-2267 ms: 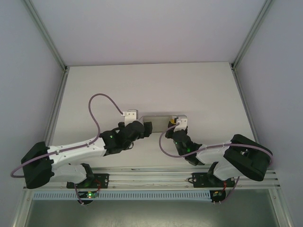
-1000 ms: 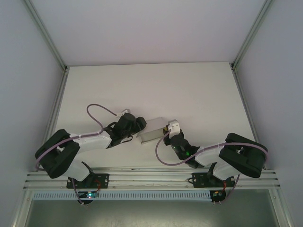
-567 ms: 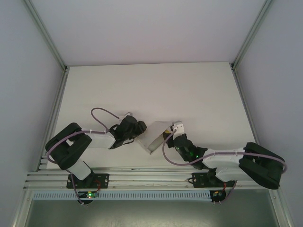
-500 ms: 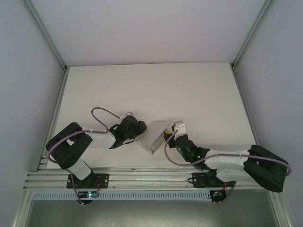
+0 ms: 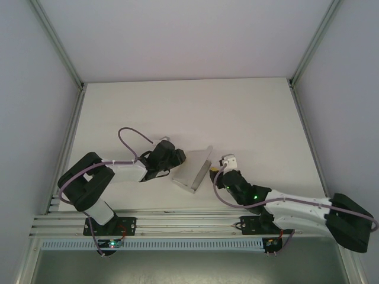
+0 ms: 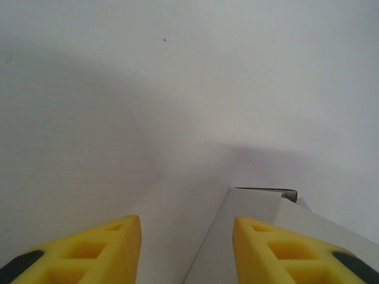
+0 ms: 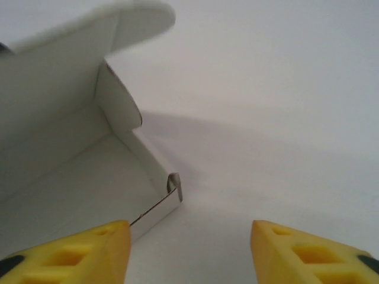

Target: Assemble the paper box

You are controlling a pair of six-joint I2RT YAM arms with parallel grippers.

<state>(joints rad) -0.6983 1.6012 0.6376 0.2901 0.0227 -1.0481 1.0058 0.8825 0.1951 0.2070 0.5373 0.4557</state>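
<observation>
Box [image 5: 192,171]: half-folded on counter [image 5: 249,118], where both arms can reach.
Left jaws: open, at its corner.
Right jaws: open, beside it.

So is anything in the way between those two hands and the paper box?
Nothing visible. The paper box lies on the table between them: left hand open at one edge, right hand open beside its unfolded end.
</observation>
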